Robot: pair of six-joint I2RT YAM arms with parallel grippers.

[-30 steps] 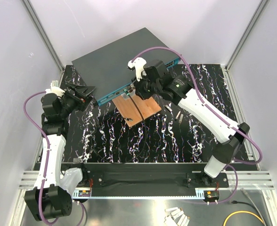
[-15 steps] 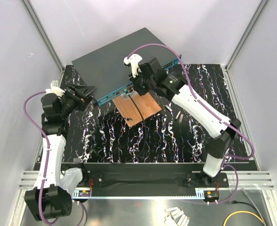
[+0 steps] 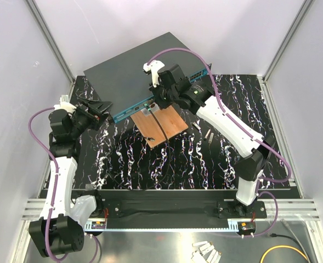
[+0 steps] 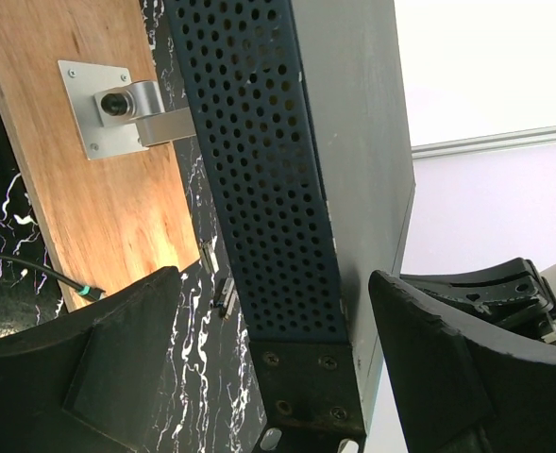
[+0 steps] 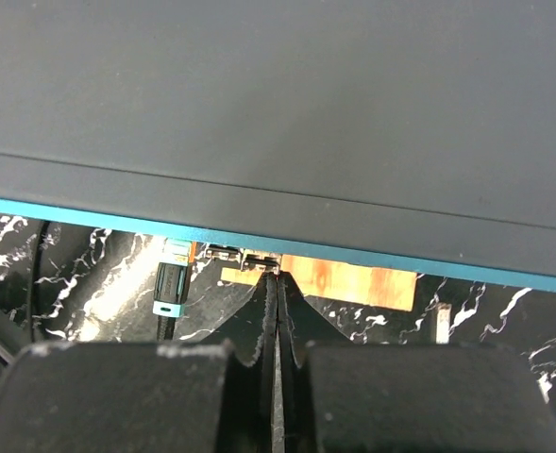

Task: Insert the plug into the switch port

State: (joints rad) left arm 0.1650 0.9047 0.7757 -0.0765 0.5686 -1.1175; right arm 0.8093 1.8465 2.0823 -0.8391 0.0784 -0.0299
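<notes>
The switch is a flat dark grey box with a teal front edge, lying askew at the back. A black plug with teal bands stands with its tip at that front edge; whether it sits in a port is hidden. Its black cable runs forward across the copper-brown board. My right gripper is shut on nothing, to the right of the plug, its tips at a small metal fitting under the edge. My left gripper is open and straddles the switch's left corner without touching it.
The board carries a silver bracket. Small metal parts lie on the black marbled table to the right of the board. White walls with metal corner posts enclose the table on three sides.
The right gripper's jaws have closed fully, and the arm has shifted a little left along the switch's front edge. The left arm has not moved.
</notes>
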